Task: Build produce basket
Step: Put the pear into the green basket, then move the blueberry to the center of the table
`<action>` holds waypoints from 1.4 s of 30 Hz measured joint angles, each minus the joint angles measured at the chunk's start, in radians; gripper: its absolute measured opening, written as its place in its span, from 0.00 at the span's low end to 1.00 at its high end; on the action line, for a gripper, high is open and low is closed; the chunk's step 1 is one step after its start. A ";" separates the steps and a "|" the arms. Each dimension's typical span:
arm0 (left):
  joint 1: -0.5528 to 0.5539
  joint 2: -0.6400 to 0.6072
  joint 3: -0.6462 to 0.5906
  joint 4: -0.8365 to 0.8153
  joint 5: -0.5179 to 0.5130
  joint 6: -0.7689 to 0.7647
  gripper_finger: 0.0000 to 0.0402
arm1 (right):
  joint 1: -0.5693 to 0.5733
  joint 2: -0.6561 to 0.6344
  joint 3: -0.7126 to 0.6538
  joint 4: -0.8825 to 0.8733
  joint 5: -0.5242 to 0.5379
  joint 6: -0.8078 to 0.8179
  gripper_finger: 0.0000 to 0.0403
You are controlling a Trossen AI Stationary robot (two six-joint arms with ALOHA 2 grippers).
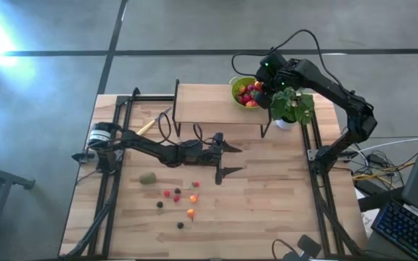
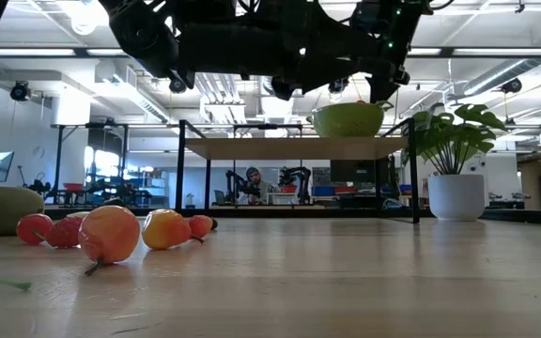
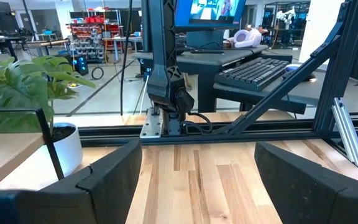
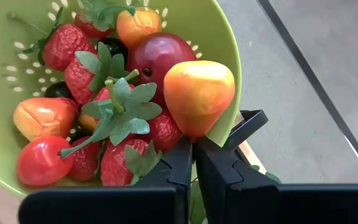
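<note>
The basket [image 1: 245,92], a lime-green colander full of berries, sits on the right end of the raised wooden shelf [image 1: 209,105] beside the potted plant [image 1: 290,109]. The right gripper [image 4: 193,163] hangs over its rim, fingers pressed together just under an orange fruit [image 4: 199,96]. The left gripper [image 1: 223,159] waits mid-table, fingers wide apart, near the kiwi [image 1: 147,177] and scattered loose berries [image 1: 180,199].

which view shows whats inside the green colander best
The right wrist view: the colander fills it, with strawberries and peach-like fruit plain. The high view shows it small on the shelf corner beside the right pincer. The low view shows only its outside; the left wrist view, nothing.
</note>
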 joint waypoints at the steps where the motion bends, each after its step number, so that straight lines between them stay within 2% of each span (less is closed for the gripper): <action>1: 0.000 0.000 0.000 0.000 0.000 0.000 0.79 | 0.000 0.000 0.000 0.000 0.000 -0.001 0.05; 14: 0.000 0.000 0.000 -0.003 0.000 0.000 0.79 | 0.003 -0.006 0.004 -0.006 0.002 -0.028 0.21; 24: 0.000 0.000 0.000 -0.010 0.000 0.006 0.79 | 0.043 -0.081 0.024 -0.004 0.004 -0.026 0.31; 35: -0.005 -0.005 0.001 -0.099 0.010 0.088 0.79 | 0.225 -0.189 0.023 -0.014 0.003 0.030 0.37; 42: -0.005 -0.006 0.001 -0.167 0.013 0.097 0.79 | 0.384 -0.271 -0.025 -0.029 0.001 0.109 0.34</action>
